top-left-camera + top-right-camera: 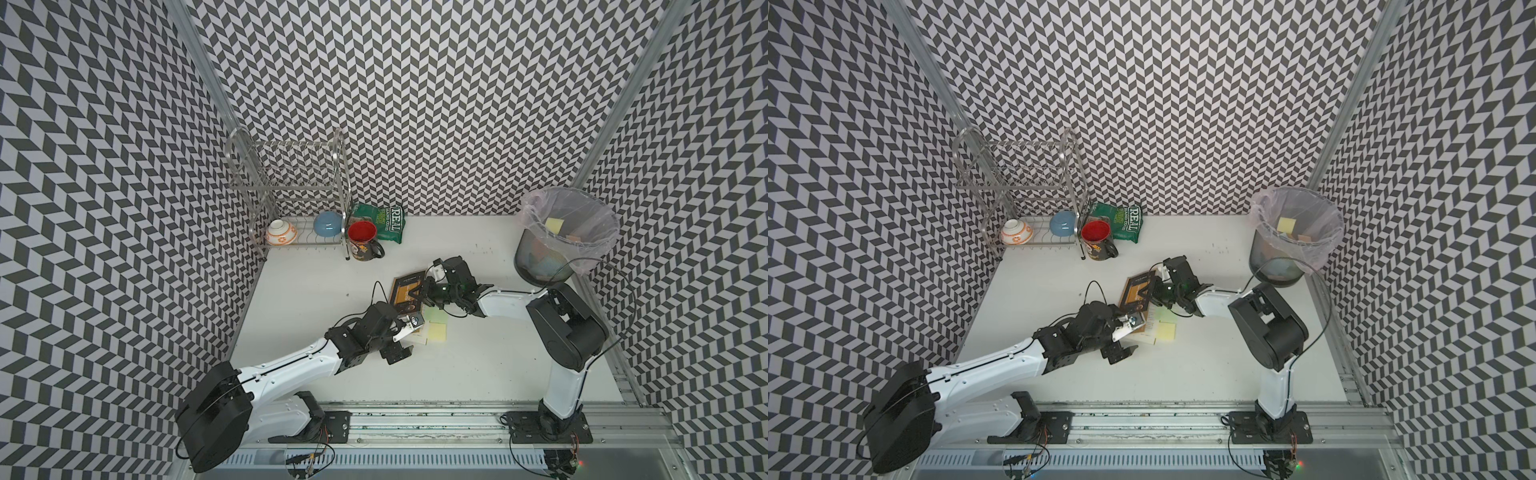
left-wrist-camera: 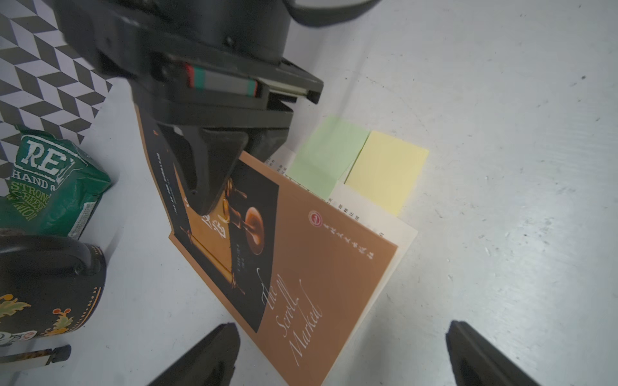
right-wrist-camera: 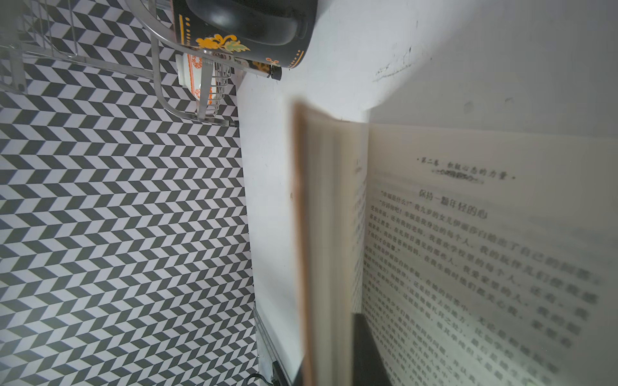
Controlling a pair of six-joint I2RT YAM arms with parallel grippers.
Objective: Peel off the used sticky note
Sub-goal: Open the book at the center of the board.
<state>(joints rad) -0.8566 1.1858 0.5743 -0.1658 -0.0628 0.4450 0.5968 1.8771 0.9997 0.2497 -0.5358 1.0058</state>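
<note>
Reaching in from the near rail, the left gripper is seen low over the white table. Its jaws are spread wide and empty, and the near corner of the book is framed between them in the left wrist view. Whether a finger touches the book cannot be told. The book is laid on the table with its brown cover partly lifted, so that a printed page is uncovered along one side. On that page the green sticky note and the yellow sticky note are stuck side by side, edges touching, and both are carried past the page edge over the table. The green one is partly hidden under the cover's edge. Which of the two is the used one cannot be told. At the book's far end the right gripper is closed on the cover and a block of pages, which are held raised. Farther back, a black mug with a red inside is stood beside a green chip bag. Next to them a wire rack is set against the wall, with a white-and-orange bowl and a blue bowl on its lower shelf. At the far right a lined waste bin is placed, in which paper notes are seen.
</note>
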